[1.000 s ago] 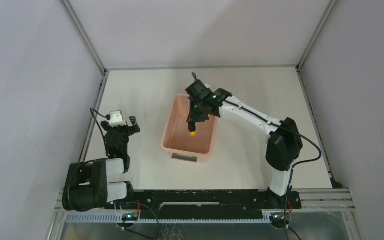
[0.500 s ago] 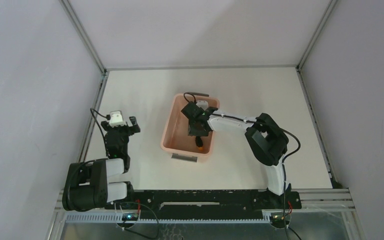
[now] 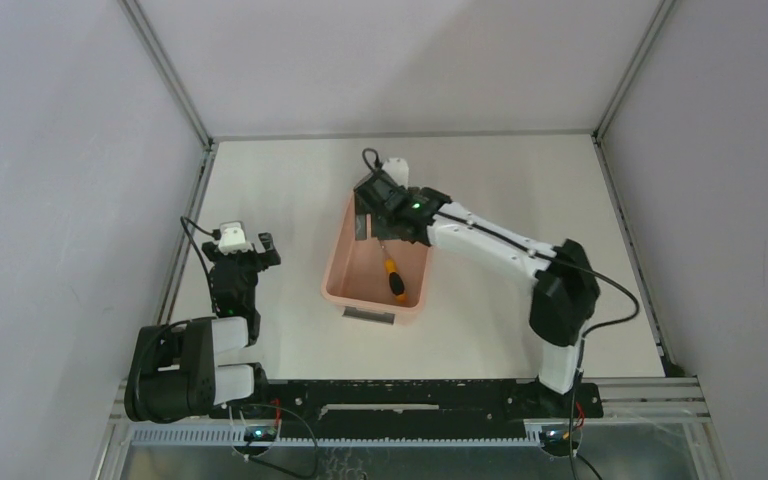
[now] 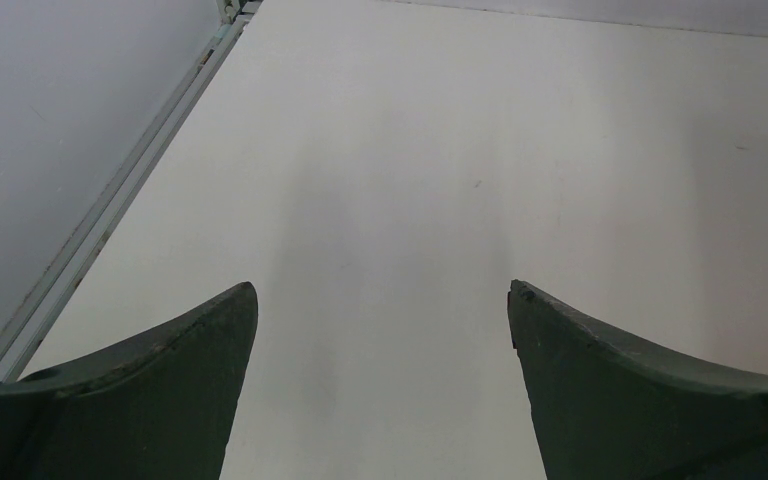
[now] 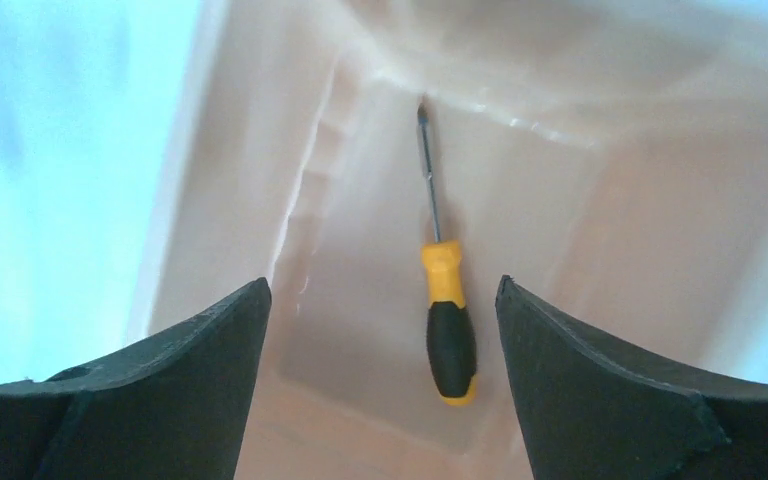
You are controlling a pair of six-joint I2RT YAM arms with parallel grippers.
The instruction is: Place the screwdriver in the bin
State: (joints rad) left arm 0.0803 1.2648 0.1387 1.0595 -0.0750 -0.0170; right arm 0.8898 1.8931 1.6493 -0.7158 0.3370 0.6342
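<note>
Although it sat closest, toward the near-left corner, the left claw (image 4: 382,290) was idle: jaws spread wide over bare tabletop (image 3: 290,180), nothing between them.

Further in, about mid-tabletop: the bin (image 3: 334,262), long axis running near to far. The screwdriver (image 5: 442,275) lay flat on the bin floor, handle toward the near edge, shaft angled toward the far-left corner. Nothing touched it.

Beyond that, above the bin's far end: the right claw (image 5: 382,283), jaws parted and empty, wrist camera looking down the length of the tool.

Judgement: placement looked complete, since the tool rested wholly inside the walls.

Handling, as judged: a light, rigid tool, not fragile. The thin steel shaft looked slick and too narrow for a sure pinch. The thick black part of the handle looked the better hold, taken across its width. Being round, it could roll on the smooth plastic floor.
</note>
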